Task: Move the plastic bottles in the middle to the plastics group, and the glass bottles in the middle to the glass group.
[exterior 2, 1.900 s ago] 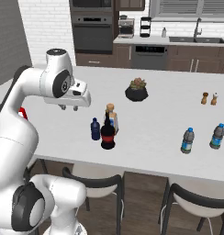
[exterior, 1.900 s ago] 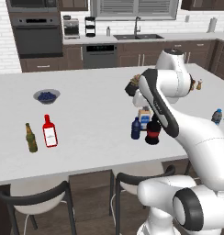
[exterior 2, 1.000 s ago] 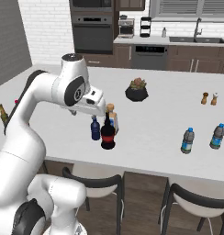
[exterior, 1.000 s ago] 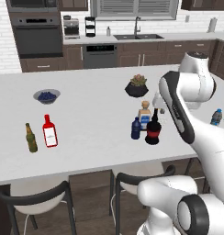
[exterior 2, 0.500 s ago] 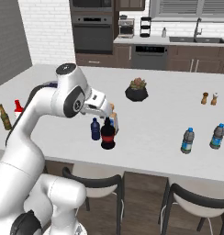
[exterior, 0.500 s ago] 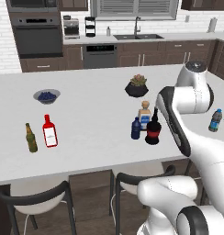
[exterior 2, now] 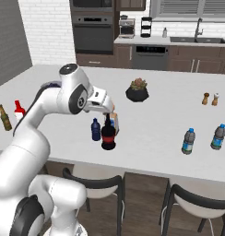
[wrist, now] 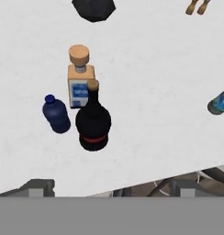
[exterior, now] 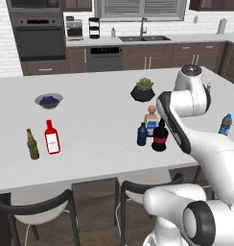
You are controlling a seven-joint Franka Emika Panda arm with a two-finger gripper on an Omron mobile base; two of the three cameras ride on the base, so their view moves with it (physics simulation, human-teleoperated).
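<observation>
Three bottles stand close together mid-counter: a small navy plastic bottle (wrist: 56,114) (exterior: 142,135) (exterior 2: 96,130), a squat black glass bottle (wrist: 93,120) (exterior: 159,138) (exterior 2: 108,134) with a red label, and a pale square glass bottle (wrist: 80,79) (exterior: 150,117) with a tan stopper. My gripper (exterior 2: 108,107) hovers open high in front of them, above the counter's front edge, and holds nothing. The glass group, an olive bottle (exterior: 32,144) (exterior 2: 3,117) and a red bottle (exterior: 52,138) (exterior 2: 18,110), stands far left. The plastics group, two blue-capped bottles (exterior 2: 188,141) (exterior 2: 218,137) (exterior: 225,124), stands far right.
A dark potted plant (exterior: 144,90) (exterior 2: 138,90) (wrist: 93,8) sits behind the middle bottles. A pale grey bowl (exterior: 49,100) lies at the back left. Two small shakers (exterior 2: 210,98) (wrist: 198,5) stand at the back right. Stools are tucked under the counter's front edge (exterior 2: 133,163).
The arm has moved right and down to hover in front of the middle bottles. The jaws have stayed open. No bottle has moved.
</observation>
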